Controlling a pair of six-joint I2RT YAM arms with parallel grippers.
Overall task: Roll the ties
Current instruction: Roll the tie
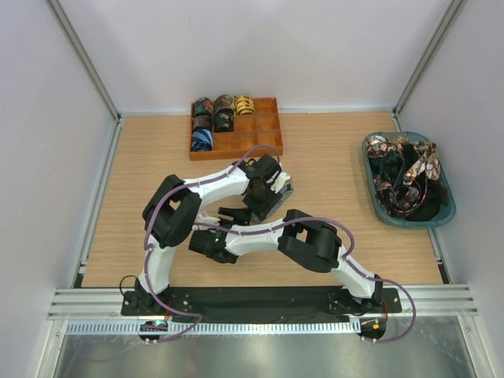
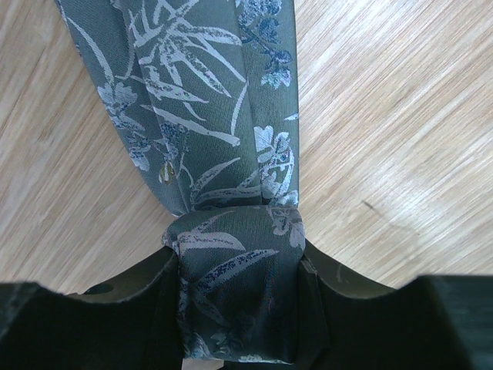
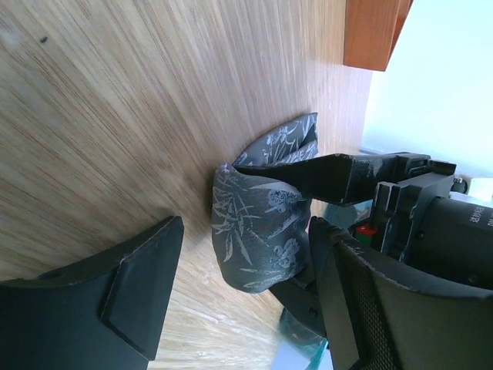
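A grey-blue tie with a pale leaf print [image 2: 223, 146] lies on the wooden table. Its end is wound into a small roll [image 2: 239, 285]. My left gripper [image 2: 239, 316] is shut on that roll, one finger on each side. In the top view the left gripper [image 1: 268, 197] is at the table's middle, and the tie is mostly hidden under it. My right gripper [image 3: 245, 250] is open and straddles the same roll [image 3: 258, 231]. Its right finger is close against the fabric and its left finger stands apart. In the top view the right gripper [image 1: 236, 214] is just left of the left one.
An orange divided tray [image 1: 264, 146] at the back holds several rolled ties [image 1: 214, 118]. A teal basket [image 1: 442, 213] at the right holds several loose ties [image 1: 405, 177]. The left gripper's finger [image 3: 347, 173] crosses the right wrist view. Both arms are bent close together.
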